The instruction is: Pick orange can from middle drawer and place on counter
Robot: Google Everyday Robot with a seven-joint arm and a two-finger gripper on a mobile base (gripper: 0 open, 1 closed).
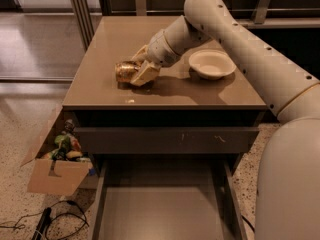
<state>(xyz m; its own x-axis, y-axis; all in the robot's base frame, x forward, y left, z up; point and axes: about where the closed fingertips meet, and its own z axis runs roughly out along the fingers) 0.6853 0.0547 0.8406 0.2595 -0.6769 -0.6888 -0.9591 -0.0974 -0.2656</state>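
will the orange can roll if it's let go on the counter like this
Probably: the orange can lies tilted on its side, gripped by the tool, on or just above the glossy counter, so its round body could roll. Its shiny metal looks slippery. Being small, it is likely light.

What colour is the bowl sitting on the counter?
The bowl is white, shown in the camera view; the gripper is beside it, at the orange can.
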